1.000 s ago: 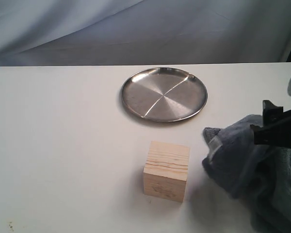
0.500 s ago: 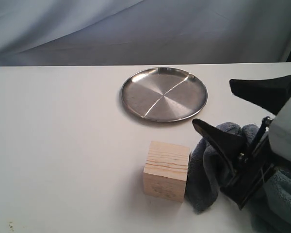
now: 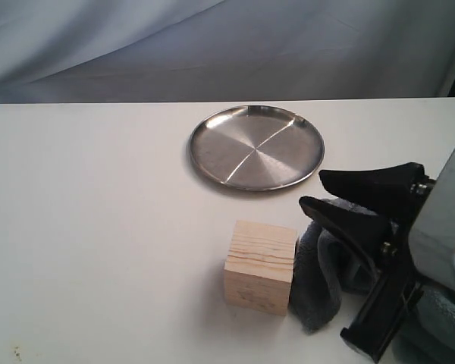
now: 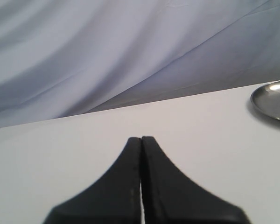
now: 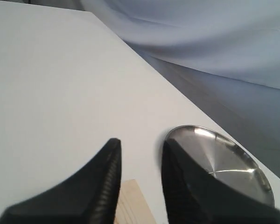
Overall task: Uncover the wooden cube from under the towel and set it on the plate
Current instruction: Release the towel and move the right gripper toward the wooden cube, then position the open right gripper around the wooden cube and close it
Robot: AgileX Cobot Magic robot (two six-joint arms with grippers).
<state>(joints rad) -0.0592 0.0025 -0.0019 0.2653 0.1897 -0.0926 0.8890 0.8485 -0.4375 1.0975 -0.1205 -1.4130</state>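
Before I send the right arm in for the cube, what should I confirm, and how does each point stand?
1. Wooden cube uncovered: ok, its top and front are bare.
2. Towel clear of the cube: not ok, a fold lies against the cube's right side in the exterior view.
3. Plate empty: ok.
4. Right gripper free: ok, jaws apart with nothing between them.
5. Right gripper around the cube: not ok, it hangs beside the cube, above the towel.
6. Left gripper out of the way: ok, shut, over the table.
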